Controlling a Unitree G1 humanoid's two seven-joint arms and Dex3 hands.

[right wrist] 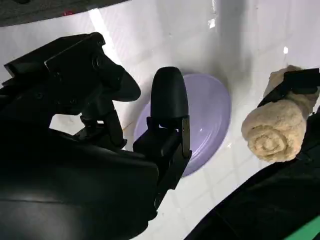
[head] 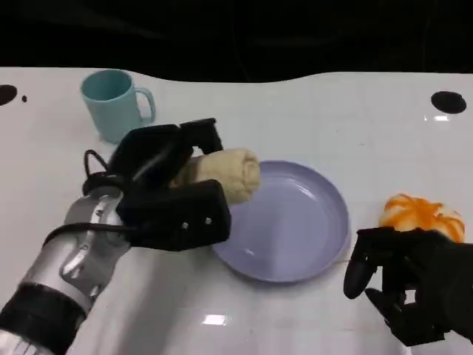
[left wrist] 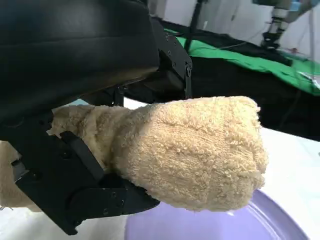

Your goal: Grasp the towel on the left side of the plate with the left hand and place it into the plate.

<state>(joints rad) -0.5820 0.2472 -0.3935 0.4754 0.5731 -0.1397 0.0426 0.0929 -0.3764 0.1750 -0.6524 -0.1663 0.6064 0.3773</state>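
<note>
A rolled cream towel (head: 225,172) is held in my left hand (head: 168,185), lifted over the left rim of the lavender plate (head: 295,222). In the left wrist view the towel (left wrist: 195,150) sticks out from between black fingers (left wrist: 75,195), with the plate (left wrist: 225,227) just below it. The right wrist view shows the towel roll (right wrist: 277,127) end-on beside the plate (right wrist: 207,112). My right hand (head: 410,281) hovers over the table's lower right, fingers apart, holding nothing.
A light blue mug (head: 112,103) stands at the back left. An orange and white object (head: 423,214) lies right of the plate, just beyond my right hand. The white table (head: 310,118) has a dark edge at the back.
</note>
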